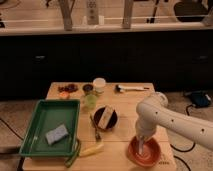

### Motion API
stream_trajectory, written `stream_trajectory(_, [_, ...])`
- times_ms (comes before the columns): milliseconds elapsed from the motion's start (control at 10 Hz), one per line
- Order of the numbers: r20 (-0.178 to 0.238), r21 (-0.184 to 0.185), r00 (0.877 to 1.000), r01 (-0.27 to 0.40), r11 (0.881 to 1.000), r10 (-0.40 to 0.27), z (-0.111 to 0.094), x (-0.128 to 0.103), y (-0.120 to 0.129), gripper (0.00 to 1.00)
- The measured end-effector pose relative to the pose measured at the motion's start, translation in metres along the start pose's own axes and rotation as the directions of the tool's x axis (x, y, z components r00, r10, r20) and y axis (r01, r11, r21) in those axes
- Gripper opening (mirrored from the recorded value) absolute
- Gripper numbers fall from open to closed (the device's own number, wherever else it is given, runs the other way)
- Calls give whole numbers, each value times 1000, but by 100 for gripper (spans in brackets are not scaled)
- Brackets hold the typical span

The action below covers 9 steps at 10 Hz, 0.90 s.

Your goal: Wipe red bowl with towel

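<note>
The red bowl [145, 151] sits at the front right corner of the wooden table [125, 102]. My white arm comes in from the right and bends down over it. The gripper [141, 145] points straight down into the middle of the bowl, at or just above its paler inside. I cannot make out the towel; it may be hidden under the gripper.
A black bowl [105, 118] holding a beige item stands left of the arm. A green tray [44, 116] with a blue-grey sponge [56, 134] fills the left side. A white cup [99, 84], a green cup [90, 101] and a white-handled brush [131, 89] stand further back. A yellow item [91, 149] lies at the front.
</note>
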Motion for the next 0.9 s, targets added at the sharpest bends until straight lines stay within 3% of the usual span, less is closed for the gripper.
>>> stream_trajectory(400, [0, -14, 997, 73, 997, -73, 6, -29, -7, 0])
stream_trajectory(600, [11, -22, 995, 98, 995, -98, 15, -51, 1, 0])
stream_trajectory(900, [21, -29, 995, 97, 995, -96, 24, -57, 18, 0])
